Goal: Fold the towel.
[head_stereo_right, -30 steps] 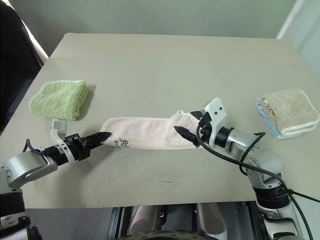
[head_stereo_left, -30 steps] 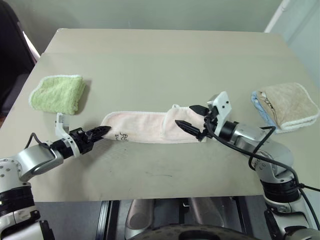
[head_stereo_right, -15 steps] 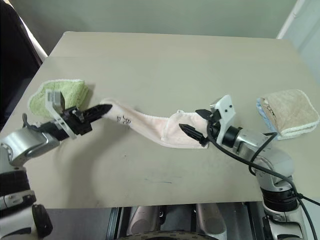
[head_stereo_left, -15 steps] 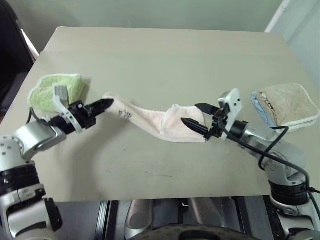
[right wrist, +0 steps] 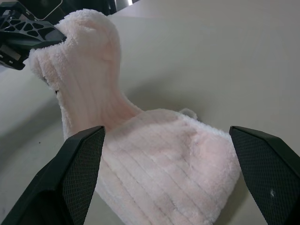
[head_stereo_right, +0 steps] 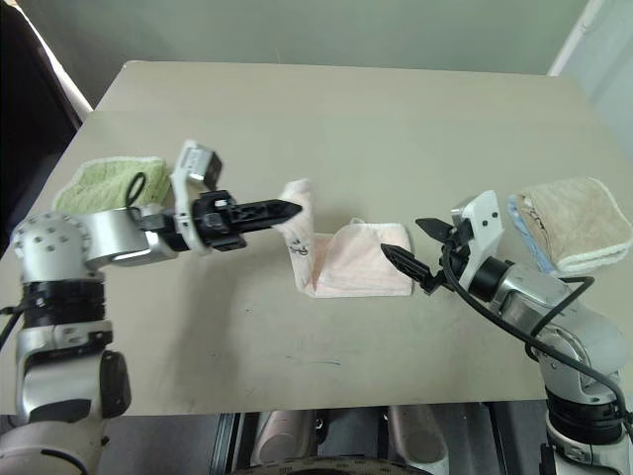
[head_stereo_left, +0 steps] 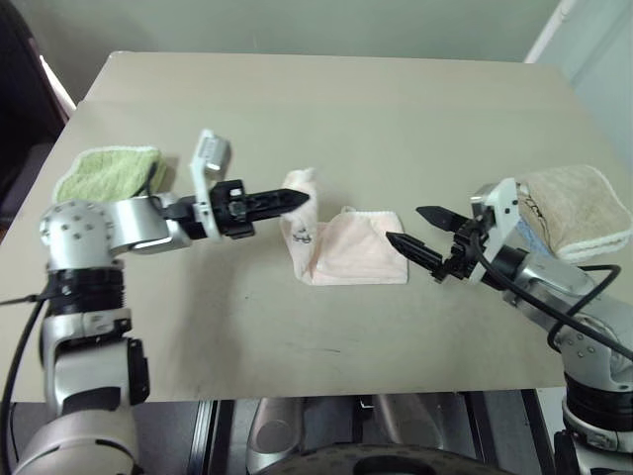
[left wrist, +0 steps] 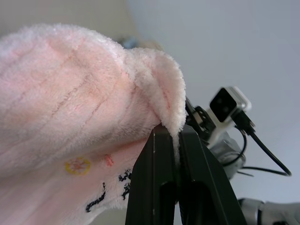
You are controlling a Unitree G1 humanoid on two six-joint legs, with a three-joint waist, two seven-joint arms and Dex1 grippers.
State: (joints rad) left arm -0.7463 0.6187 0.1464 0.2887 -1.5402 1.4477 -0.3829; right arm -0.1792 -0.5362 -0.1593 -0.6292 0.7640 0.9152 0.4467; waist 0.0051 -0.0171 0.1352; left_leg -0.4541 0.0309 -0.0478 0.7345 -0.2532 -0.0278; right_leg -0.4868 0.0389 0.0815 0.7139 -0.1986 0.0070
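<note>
Beige and matte, the tabletop [head_stereo_left: 326,119] runs from the near edge back to a grey-green wall.

Nearest on the right, the right gripper [head_stereo_left: 425,237] hangs just off the right edge of the towel [head_stereo_left: 351,252] with its two black fingers spread wide and nothing between them. A second ago it was at the towel's right end; it has since drawn slightly back to the right, apart from the cloth.

At about the same depth on the left, the left gripper [head_stereo_left: 302,198] is pinched tight on the towel's left end. A second ago that end lay flat on the table, with the towel stretched out as a long strip. Now the end has been lifted and carried rightward, so the cloth rises in a soft hump from the folded part resting on the table, near the centre. In all likelihood the fold is half made: the raised end must yet be laid over the right portion.

The towel is pale pink terry, thick and ribbed, limp enough to droop from the grip. A dark printed logo [head_stereo_left: 306,236] shows on the hanging part and a small white loop [head_stereo_left: 347,210] stands at the flat part's far edge.

Farther left lies a folded light green towel [head_stereo_left: 104,170], fluffy with a pale border. At the right edge sits a folded beige towel [head_stereo_left: 574,206] over a blue layer.
</note>
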